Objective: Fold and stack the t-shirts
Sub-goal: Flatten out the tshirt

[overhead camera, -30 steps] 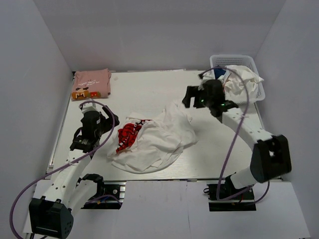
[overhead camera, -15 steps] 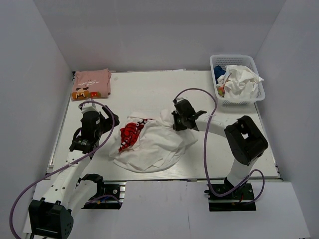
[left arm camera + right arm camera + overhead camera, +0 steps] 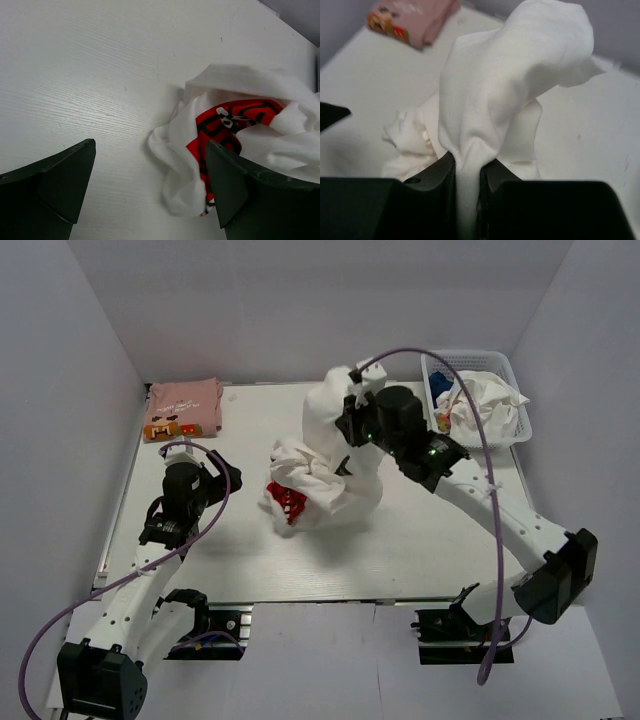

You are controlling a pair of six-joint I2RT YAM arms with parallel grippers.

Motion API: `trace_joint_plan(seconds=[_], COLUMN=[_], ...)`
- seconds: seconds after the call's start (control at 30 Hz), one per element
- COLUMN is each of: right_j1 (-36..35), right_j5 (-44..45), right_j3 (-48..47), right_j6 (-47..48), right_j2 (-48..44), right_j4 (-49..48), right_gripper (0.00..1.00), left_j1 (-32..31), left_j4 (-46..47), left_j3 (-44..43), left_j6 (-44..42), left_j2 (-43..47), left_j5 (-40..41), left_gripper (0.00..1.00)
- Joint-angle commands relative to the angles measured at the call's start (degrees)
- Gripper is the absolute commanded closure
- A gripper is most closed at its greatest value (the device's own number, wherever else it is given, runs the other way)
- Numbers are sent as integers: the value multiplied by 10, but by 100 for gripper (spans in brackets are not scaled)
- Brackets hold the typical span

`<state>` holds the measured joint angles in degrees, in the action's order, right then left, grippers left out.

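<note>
step in hand: opening out the white t-shirt [image 3: 325, 475] ahead of folding. no fold made on it yet, by the look of it.

right gripper [image 3: 467, 172]: jaws nearly closed, pinching a bunched ridge of the white fabric between them. in the top view the pinch sits high over the far middle of the table [image 3: 250, 560]. the cloth drapes down from it in a column to a crumpled heap on the surface. red print [image 3: 227, 125] shows at the heap's lower left, folded in on itself.

left gripper [image 3: 150, 197]: fingers spread wide, nothing between them, well above bare table just left of the heap. the shirt's nearest lobe lies lower than its right finger, clear of it.

pink t-shirt [image 3: 183, 408]: folded, lying flat at the far left corner, well apart from the white one. judged done, and likely the stack site.

white mesh basket [image 3: 476, 358] at the far right corner holds more crumpled cloth [image 3: 485, 400].

next move, judged: the shirt hangs from 1 point only, so it cannot be laid flat as is. the left gripper needs a 2nd hold on an edge or shoulder in the heap, then both arms draw apart to spread it. risk: the pinch takes 2 layers and the shirt comes up twisted.
</note>
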<state>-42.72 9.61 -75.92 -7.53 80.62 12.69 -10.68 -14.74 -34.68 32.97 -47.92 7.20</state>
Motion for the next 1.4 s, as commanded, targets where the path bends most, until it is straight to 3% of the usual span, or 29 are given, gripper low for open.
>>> trace_joint_plan(seconds=[0.0, 0.17, 0.27, 0.43, 0.53, 0.6, 0.67, 0.7, 0.73, 0.8, 0.9, 0.97, 1.0, 1.13, 1.3, 1.37], right_j1=[-3, -5, -3, -2, -2, 1, 12, 14, 33, 52, 105, 148, 175, 247, 338, 365], right_j5=[-55, -85, -39, 91, 245, 381, 462, 494, 507, 540, 549, 530, 498, 431, 366, 291], right_j3=[-104, -199, -235, -298, -316, -302, -287, -260, -256, -278, -365, -413, -426, -490, -486, -438], right_j6=[66, 116, 124, 165, 237, 282, 413, 536, 571, 635, 612, 540, 519, 415, 319, 243], right_j2=[-27, -23, -21, -3, 22, 41, 74, 84, 103, 142, 195, 219, 224, 271, 334, 346], right_j4=[-22, 1, -11, -44, -107, -215, -330, -424, -521, -592, -524, -477, -390, -298, -211, -178], right_gripper=[100, 100, 100, 100, 100, 100, 100, 100, 100, 100, 100, 100, 100, 100, 100, 100], left_j1=[-2, -2, -2, -2, -2, -2, -2, -2, -2, -2, -2, -2, -2, -2, -2, -2], left_j4=[9, 15, 15, 15, 15, 15, 9, 9, 9, 9, 9, 9, 3, 3, 16, 24], left_j3=[-2, 3, 3, 3, 3, 3, 3, 3, 3, 3, 3, -2, -2, -2, -2, -2], left_j6=[-4, -4, -4, -4, -4, -4, -4, -4, -4, -4, -4, -4, -4, -4, -4, -10], left_j2=[13, 13, 13, 13, 18, 18, 18, 18, 18, 18, 13, 13, 13, 1, -18, -29], left_j5=[-10, -16, -22, -22, -16, -16, -16, -16, -16, -16, -10, -4, 1, 1, 1, -4], left_gripper=[0, 0, 0, 0, 0, 0, 0, 0, 0, 0, 0, 0, 0, 0, 0, 0])
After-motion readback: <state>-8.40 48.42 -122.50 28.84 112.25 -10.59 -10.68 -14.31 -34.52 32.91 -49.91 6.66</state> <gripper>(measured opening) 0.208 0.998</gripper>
